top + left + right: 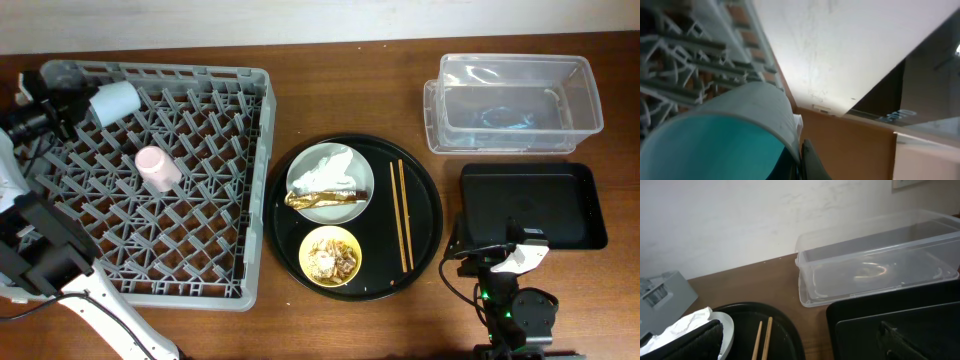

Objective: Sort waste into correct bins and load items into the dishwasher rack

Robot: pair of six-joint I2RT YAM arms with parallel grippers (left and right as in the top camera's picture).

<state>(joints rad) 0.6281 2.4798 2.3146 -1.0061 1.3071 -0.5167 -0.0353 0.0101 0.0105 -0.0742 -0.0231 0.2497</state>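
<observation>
One small light-blue cup (pixel 115 100) is clenched sideways by left gripper (pixel 86 97) over large grey lattice plastic rack (pixel 170 72), far-left corner; right gripper (pixel 505 248) is spread wide, well apart.

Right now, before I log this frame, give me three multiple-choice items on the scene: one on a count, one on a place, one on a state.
1. How many chopsticks lie on the round black tray?
A. one
B. two
C. three

2. Where is the pink cup?
A. in the dishwasher rack
B. on the round black tray
C. in the left gripper

3. The left gripper is:
A. open and empty
B. shut on the pink cup
C. shut on the light-blue cup

Answers:
1. B, as two thin sticks lie side by side on the tray.
2. A, as the cup sits upside down on the rack's grid.
3. C, as the left wrist view shows the cup's wall pinched, with the cup over a corner of the rack.
</observation>
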